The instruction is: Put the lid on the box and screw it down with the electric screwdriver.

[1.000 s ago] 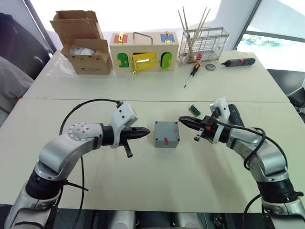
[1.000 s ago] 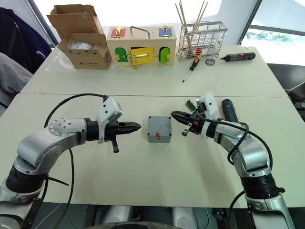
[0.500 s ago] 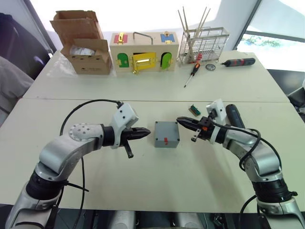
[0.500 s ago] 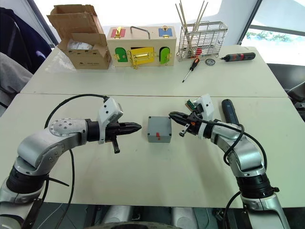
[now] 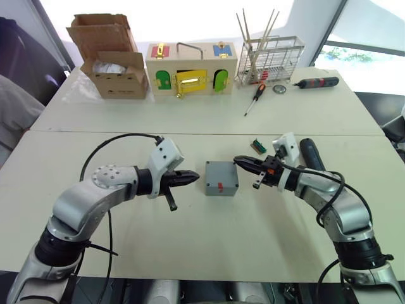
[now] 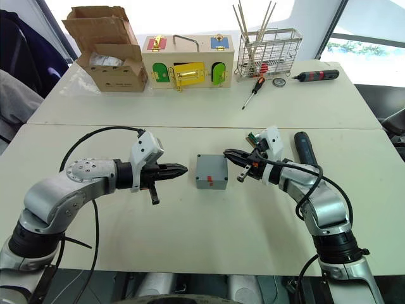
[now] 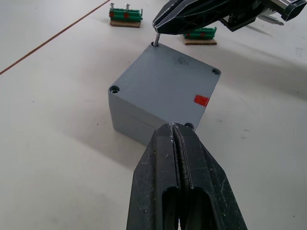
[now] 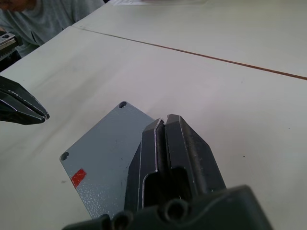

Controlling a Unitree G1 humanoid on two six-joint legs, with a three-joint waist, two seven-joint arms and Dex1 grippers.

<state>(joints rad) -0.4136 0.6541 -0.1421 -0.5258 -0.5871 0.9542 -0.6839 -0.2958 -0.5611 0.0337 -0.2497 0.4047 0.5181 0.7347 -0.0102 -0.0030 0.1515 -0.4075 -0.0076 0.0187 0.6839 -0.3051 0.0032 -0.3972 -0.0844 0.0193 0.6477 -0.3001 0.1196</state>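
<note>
Left wrist view: clenched right gripper plants a small metal screw upright in the lidded grey plastic box's far right corner hole; clenched left gripper waits left.

Bright window backlight, blown-out glare, soft shadows

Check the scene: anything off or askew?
One thing: a screw stands proud in the far corner hole of the lid, under the right gripper, not driven in. The other corner holes look empty. Nothing spilled or damaged.
</note>
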